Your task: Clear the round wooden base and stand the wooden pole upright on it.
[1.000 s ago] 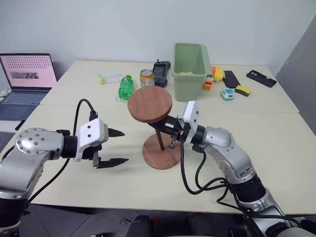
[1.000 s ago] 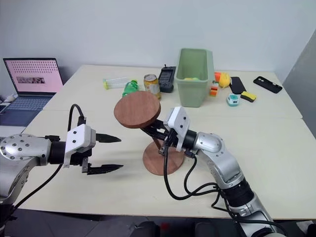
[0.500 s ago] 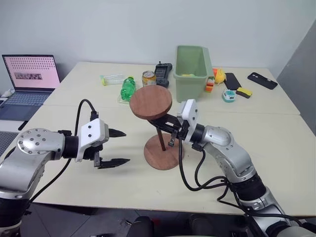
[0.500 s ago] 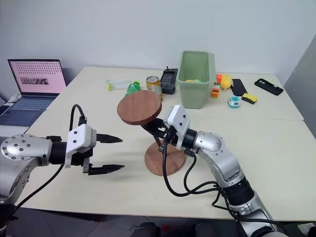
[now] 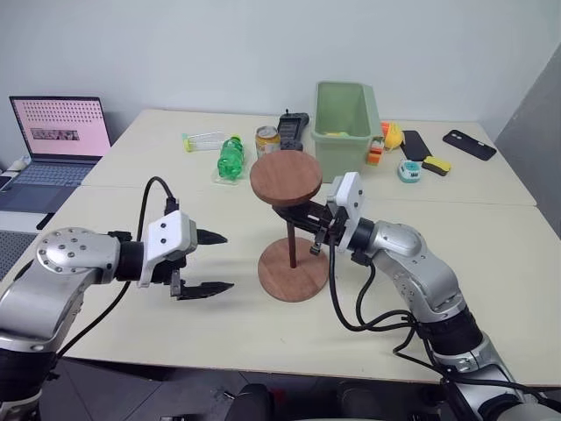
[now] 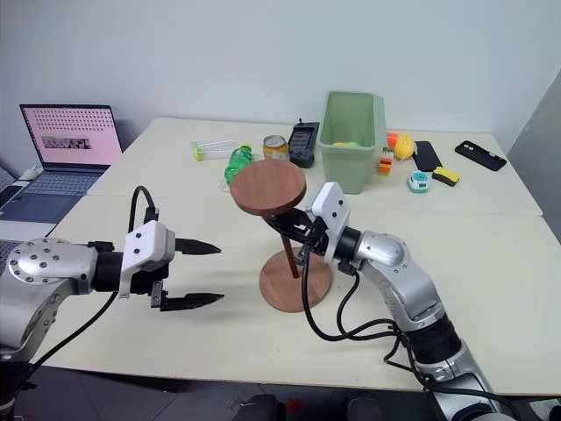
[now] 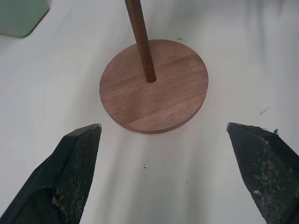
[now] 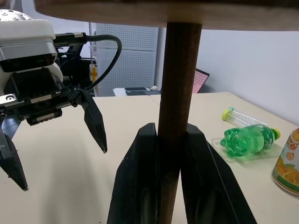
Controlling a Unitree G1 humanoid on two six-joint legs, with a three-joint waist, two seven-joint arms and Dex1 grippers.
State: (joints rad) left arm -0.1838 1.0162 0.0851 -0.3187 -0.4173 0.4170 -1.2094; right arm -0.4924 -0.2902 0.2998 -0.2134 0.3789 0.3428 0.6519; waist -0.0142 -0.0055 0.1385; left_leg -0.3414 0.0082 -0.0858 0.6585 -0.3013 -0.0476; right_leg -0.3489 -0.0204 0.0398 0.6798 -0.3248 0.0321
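Left eye view: green bin (image 5: 342,130) holds something yellow-green; right hand (image 5: 304,219) pinches wooden pole (image 5: 290,244), left hand (image 5: 212,262) spread.

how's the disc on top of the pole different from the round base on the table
The disc on the wooden pole is held up in the air by the right hand, tilted slightly; the round wooden base lies flat on the table. The pole's disc looks about the same size as the base and is fixed at the rod's top end; the base takes the rod's bottom end at its centre. Both are round, reddish-brown wood.
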